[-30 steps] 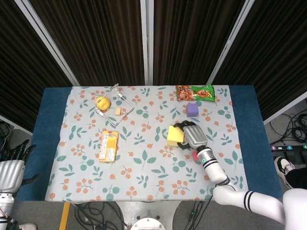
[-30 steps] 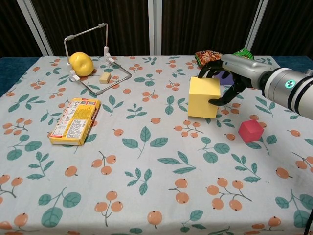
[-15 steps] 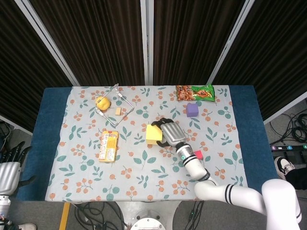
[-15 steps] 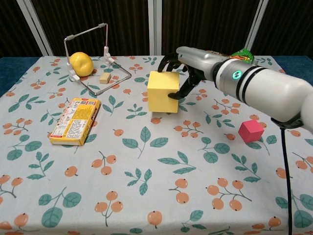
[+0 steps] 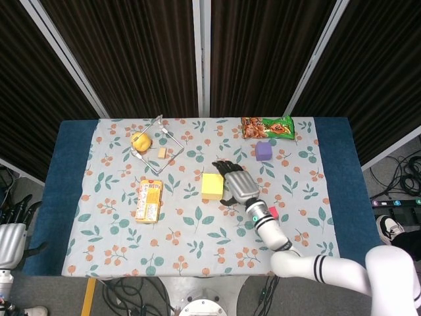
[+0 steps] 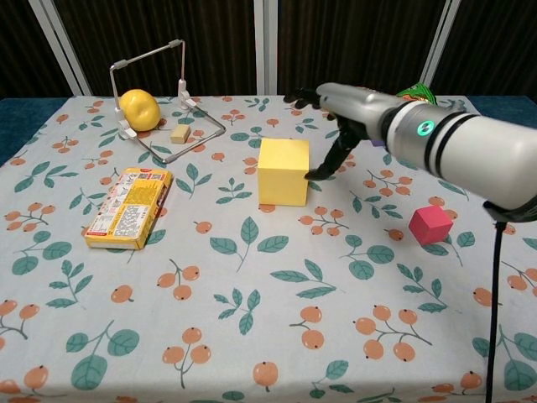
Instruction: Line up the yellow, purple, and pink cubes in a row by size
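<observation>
Now, at the far lower left of the head view, the left hand [image 5: 12,238] hangs off the table's edge; its fingers look loosely apart and hold nothing. On the flowered cloth [image 6: 252,336], left of centre, lies a yellow snack box [image 6: 127,207], and above it, toward the upper left, a wire stand [image 6: 164,92] with a yellow fruit [image 6: 139,109] beside it.

Near the middle of the chest view the yellow cube [image 6: 283,171] sits flat on the cloth, the largest of the three. Just right of it the right hand [image 6: 336,113] hovers with fingers spread, one dark fingertip pointing down close beside the cube's right face; I cannot tell whether it touches. It holds nothing.

Further right, the pink cube [image 6: 430,224] rests at mid-right, the smallest. The purple cube [image 5: 264,151] lies in the upper right of the head view, below a green snack bag [image 5: 266,126]; in the chest view the arm hides it.

The cubes look like light, rigid blocks with flat, matte faces, so they should neither crush nor slip much. Each is best taken across two opposite side faces, thumb against fingers, near mid-height. The pink one probably needs a fingertip pinch.
</observation>
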You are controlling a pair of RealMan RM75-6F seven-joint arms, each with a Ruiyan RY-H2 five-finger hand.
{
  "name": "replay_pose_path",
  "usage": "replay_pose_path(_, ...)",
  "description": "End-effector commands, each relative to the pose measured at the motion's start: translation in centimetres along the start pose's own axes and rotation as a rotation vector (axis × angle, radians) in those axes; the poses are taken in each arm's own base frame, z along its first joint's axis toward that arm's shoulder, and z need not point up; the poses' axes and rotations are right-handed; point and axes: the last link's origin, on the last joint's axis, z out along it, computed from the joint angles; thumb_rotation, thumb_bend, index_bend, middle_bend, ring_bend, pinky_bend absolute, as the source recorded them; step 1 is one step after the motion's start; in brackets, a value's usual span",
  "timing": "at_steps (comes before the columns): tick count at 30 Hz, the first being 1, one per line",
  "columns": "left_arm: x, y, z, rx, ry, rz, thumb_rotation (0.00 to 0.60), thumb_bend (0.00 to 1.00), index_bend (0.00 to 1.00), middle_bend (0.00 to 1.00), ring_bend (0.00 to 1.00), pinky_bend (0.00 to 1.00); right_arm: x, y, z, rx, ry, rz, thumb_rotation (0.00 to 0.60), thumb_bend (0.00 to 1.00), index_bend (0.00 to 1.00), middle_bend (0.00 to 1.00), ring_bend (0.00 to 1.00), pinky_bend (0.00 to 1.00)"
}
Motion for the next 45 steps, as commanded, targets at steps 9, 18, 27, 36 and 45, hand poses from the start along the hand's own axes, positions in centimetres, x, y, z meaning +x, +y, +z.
replay_pose_path(9,0.1,0.1,-0.3,0.007,0.001,0.001,0.6,0.04,0.21,0.16,0.14,0.19,8.0,8.0,2.4,-0.195,0.075,-0.2,0.6,0.09,0.04,0.1,0.0,0.11)
replay_pose_path(18,0.4,0.2,-0.3,0.02,-0.002,0.014,0.6,0.04,0.21,0.16,0.14,0.19,7.7,9.9,6.0,-0.256,0.023,-0.327,0.6,0.11,0.1,0.14,0.0,0.11)
replay_pose_path(27,0.5,0.3,-0.2,0.025,-0.013,0.024,0.6,0.04,0.21,0.16,0.14,0.19,5.6,10.3,8.6,-0.289,-0.06,-0.38,0.6,0.11,0.13,0.14,0.0,0.11)
replay_pose_path(36,0.4,0.1,-0.3,0.038,-0.024,0.031,0.6,0.04,0.21,0.16,0.14,0.19,4.4,10.3,10.4,-0.318,-0.103,-0.445,0.6,0.16,0.2,0.15,0.0,0.11)
replay_pose_path(45,0.2,-0.3,-0.4,0.054,-0.034,0.032,0.6,0.04,0.21,0.16,0.14,0.19,3.4,10.9,10.9,-0.357,-0.123,-0.454,0.6,0.18,0.27,0.18,0.01,0.11)
